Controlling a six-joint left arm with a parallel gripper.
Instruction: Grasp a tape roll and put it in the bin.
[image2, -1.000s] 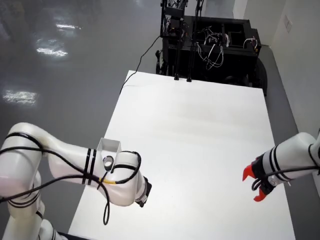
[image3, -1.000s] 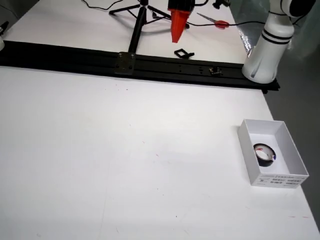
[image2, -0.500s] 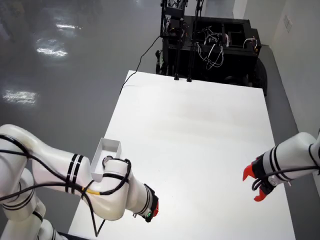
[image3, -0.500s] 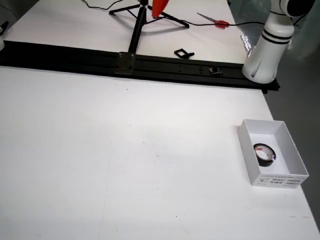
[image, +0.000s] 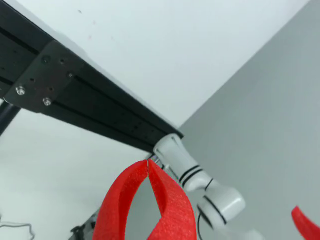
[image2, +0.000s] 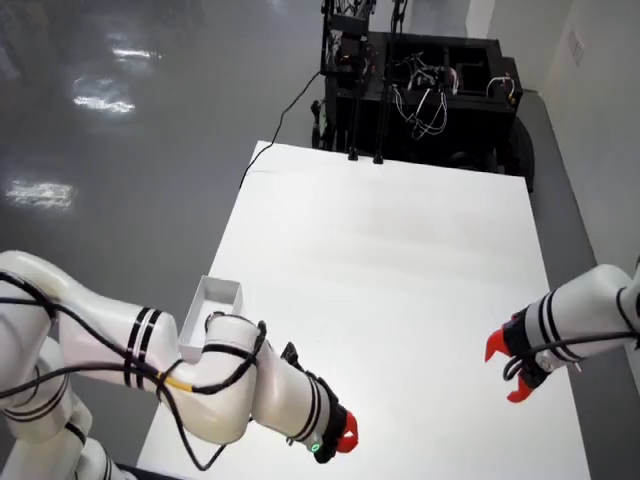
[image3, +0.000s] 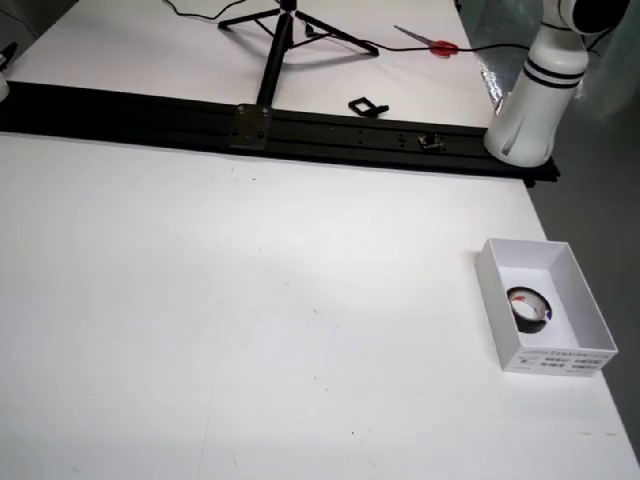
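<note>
Tape roll: the black tape roll (image3: 529, 307) is lying inside the white bin (image3: 497, 303), flat on the bottom.

Bin: it is sitting near the right edge of the white table (image3: 250, 320) in the front table view.

Gripper: the red gripper (image: 148, 162) is pointing down toward the table in the wrist view. Its fingertips are touching at the tip. It is holding nothing.

Other arm: a second arm with a red gripper (image2: 510, 368) is hanging over the right side of the table in the overhead view.

Work done: it looks like the tape is already in the bin.

Work left: probably nothing.
</note>
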